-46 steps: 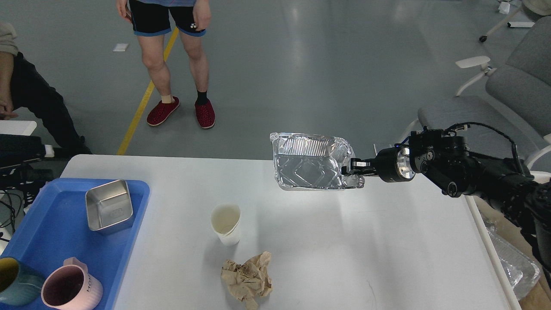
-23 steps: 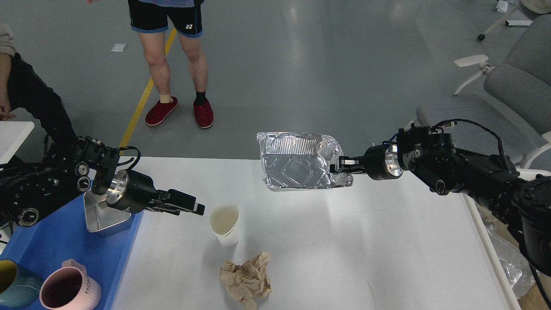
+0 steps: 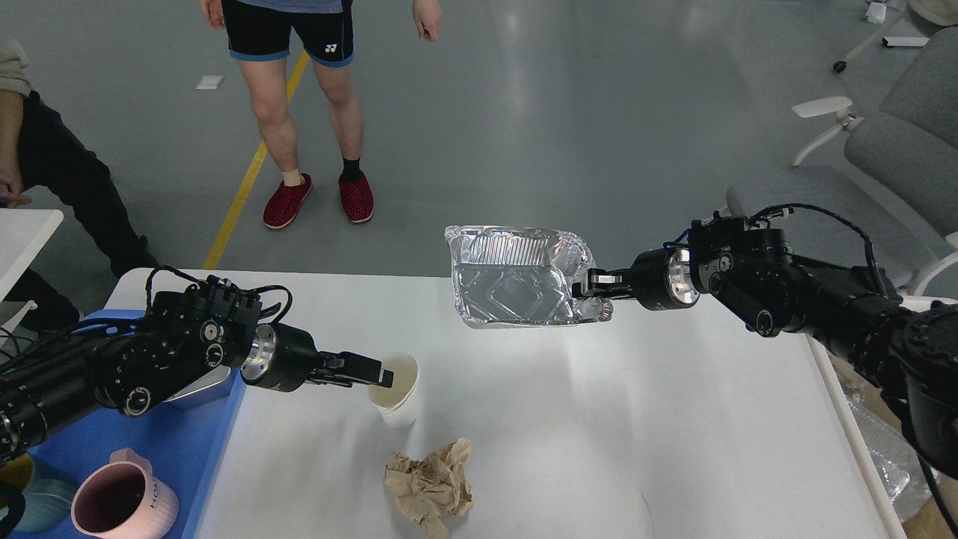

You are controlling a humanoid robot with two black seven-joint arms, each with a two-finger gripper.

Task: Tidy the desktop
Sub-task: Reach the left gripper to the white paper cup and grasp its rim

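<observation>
**Foil tray held aloft on right; left gripper at paper cup rim**

The desktop (image 3: pixel 599 419), glossy white with rounded corners, is seen filling the lower middle of the head view. A crumpled foil tray (image 3: pixel 516 281) is held above its far edge, tilted so its inside faces the camera. The right gripper (image 3: pixel 591 287) is clamped on the tray's right rim, fingers closed together over the foil lip. The right arm is stretched in from the right, roughly level.

The left gripper (image 3: pixel 378 373) is placed at the near-left rim of a white paper cup (image 3: pixel 395 393), tips overlapping the cup's mouth. Whether its fingers are apart or together cannot be told; they are seen dark and edge-on. Whether the cup is actually touched cannot be told either. The cup is stood upright on the desktop, left of centre.

A wad of crumpled brown paper (image 3: pixel 430 486) is lying just in front of the cup, apart from it. A blue plastic tray (image 3: pixel 202 464) is set on the desktop's left end, partly covered by the left arm. A pink mug (image 3: pixel 123 505) is stood in its near part. A metal container (image 3: pixel 198 382) is mostly hidden behind the arm. Two people's legs are seen on the grey floor beyond; grey chairs are at far right.
</observation>
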